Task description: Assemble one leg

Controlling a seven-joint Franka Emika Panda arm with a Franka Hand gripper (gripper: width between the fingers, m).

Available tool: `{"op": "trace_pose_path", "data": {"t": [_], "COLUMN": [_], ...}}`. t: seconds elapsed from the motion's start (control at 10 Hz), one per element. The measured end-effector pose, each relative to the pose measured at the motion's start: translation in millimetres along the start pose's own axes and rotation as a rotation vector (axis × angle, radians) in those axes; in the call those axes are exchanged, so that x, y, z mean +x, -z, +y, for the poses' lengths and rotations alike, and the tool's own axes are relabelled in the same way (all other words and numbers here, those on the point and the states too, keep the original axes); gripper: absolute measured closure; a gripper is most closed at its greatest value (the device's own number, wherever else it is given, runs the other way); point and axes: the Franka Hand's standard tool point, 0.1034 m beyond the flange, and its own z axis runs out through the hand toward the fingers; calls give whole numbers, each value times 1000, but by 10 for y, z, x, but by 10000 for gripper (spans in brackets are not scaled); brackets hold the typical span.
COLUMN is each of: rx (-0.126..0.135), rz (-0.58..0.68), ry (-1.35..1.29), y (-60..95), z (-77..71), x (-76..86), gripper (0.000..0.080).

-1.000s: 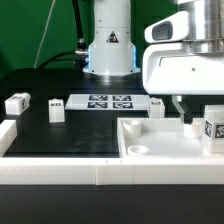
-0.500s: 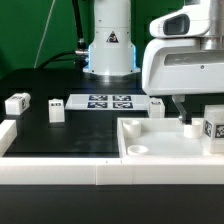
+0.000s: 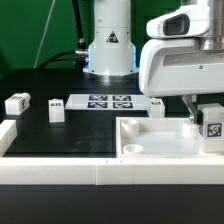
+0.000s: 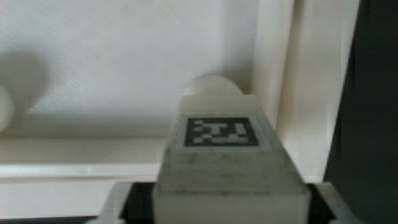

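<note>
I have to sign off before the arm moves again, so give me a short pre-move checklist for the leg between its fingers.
1. Leg in the gripper: ok; in the wrist view the leg sits between the fingers.
2. Tag readable: ok; the square mark on the held leg faces the wrist camera.
3. Leg over the tray-like piece: ok; in the exterior view it stands on that piece's right end.
4. Lined up with a hole: cannot tell; a rounded bump shows just behind the leg.
5. Leg seated or touching the tray: touching; whether seated, cannot tell.
6. Spare legs out of the way: cannot tell; two lie far off, at the exterior view's left, but a third stands behind the tray, near the gripper.
</note>
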Motion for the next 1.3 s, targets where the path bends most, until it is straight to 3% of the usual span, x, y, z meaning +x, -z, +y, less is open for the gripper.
{"op": "trace_pose_path", "data": {"t": [0.3, 0.5, 1.0, 1.3], "rx": [16, 42, 67, 90], "rz": [-2, 12, -22, -44], "ry": [-170, -488, -1292, -1528], "y": [-5, -15, -34, -35], "z": [36, 29, -48, -29], "x": [-5, -23, -53, -53], "gripper": [508, 508, 508, 508]}}
